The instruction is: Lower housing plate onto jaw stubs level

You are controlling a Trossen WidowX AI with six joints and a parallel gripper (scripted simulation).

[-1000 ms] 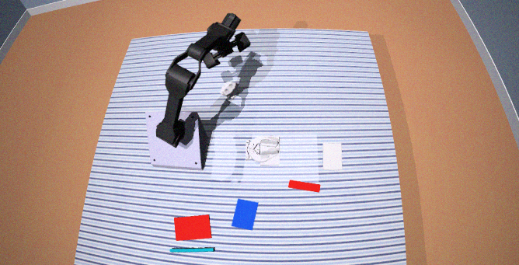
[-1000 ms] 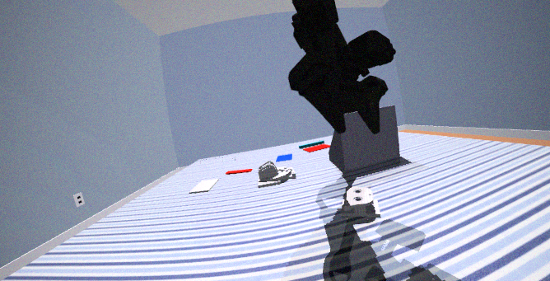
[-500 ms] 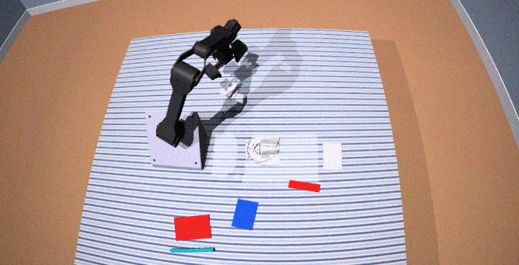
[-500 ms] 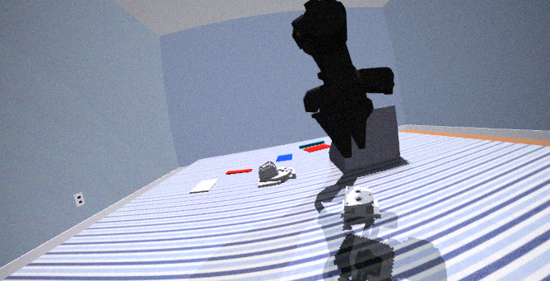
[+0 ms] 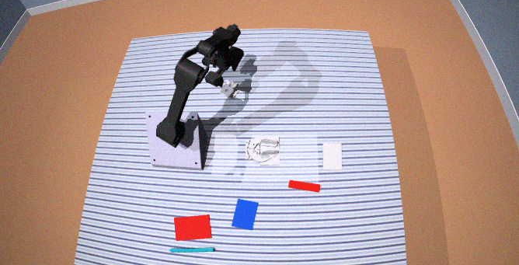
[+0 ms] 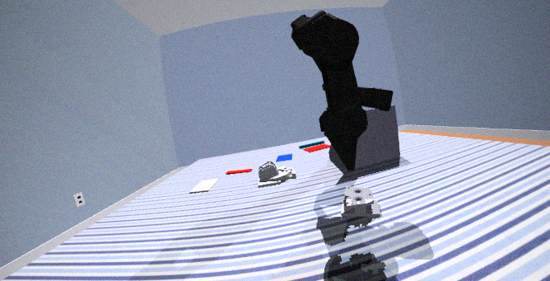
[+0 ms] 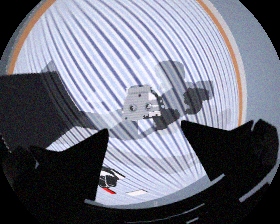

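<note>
A pale grey plate (image 5: 228, 88) (image 6: 360, 203) (image 7: 136, 97) with two round holes, which looks like the housing plate, is low at the striped table, apart from the base. The white base (image 5: 254, 153) (image 6: 268, 184) with dark outlines stands nearer the table's middle; two long pieces (image 5: 269, 152) side by side on it look like the jaws. Their seating on the pins is too small to tell. My gripper (image 5: 229, 76) (image 7: 145, 128) is open and empty, above the plate, which shows between and beyond the fingertips in the wrist view. The fingers are apart from it.
The arm's box mount (image 5: 175, 157) (image 6: 380, 136) (image 7: 28, 105) stands beside the base. A white tile (image 5: 332, 156) (image 6: 204, 185), a red bar (image 5: 304, 186) (image 6: 239, 171), a blue rectangle (image 5: 245, 214) (image 6: 284, 157), a red rectangle (image 5: 193, 228) and a teal rod (image 5: 192, 249) lie on the table.
</note>
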